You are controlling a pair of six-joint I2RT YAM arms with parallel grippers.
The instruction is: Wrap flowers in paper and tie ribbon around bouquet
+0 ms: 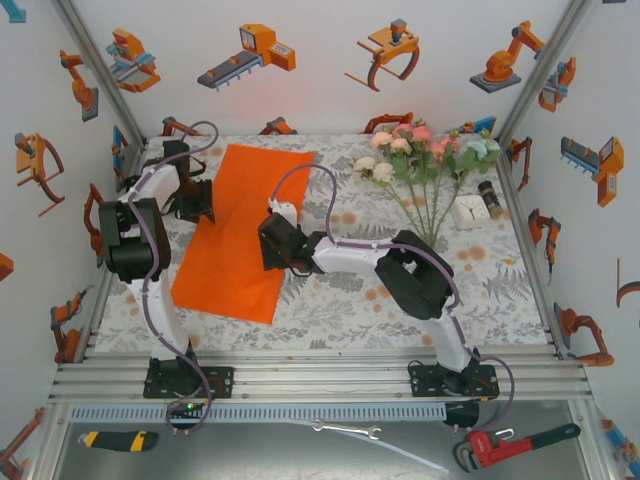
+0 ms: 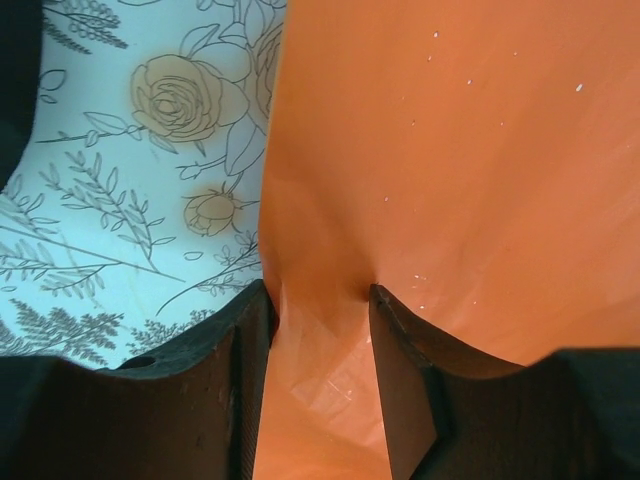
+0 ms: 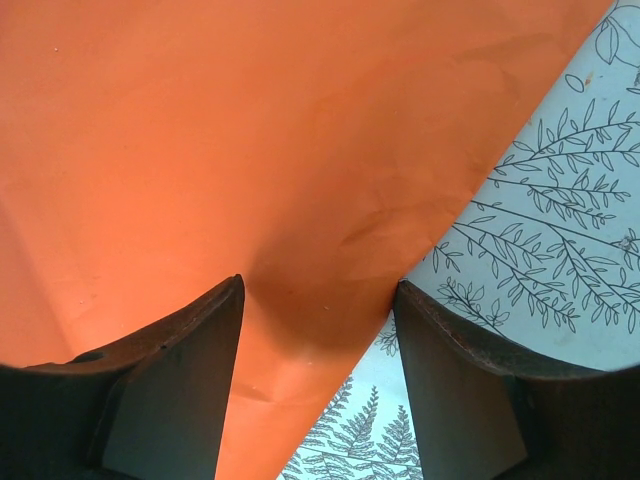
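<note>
at the left gripper (image 2: 320,290), jaws parted, clamping nothing, straddling the left edge of the paper (image 2: 450,150), one finger (image 2: 200,400) over the floral tablecloth (image 2: 100,200), the other dimpling the orange sheet. at the right gripper (image 3: 320,285), jaws wider apart and likewise empty, set astride the paper's right edge toward its near end. beyond, spread flat on the cloth left of centre, with the flowers (image 1: 425,150) well apart at the far right, blooms far, stems pointing near.
</note>
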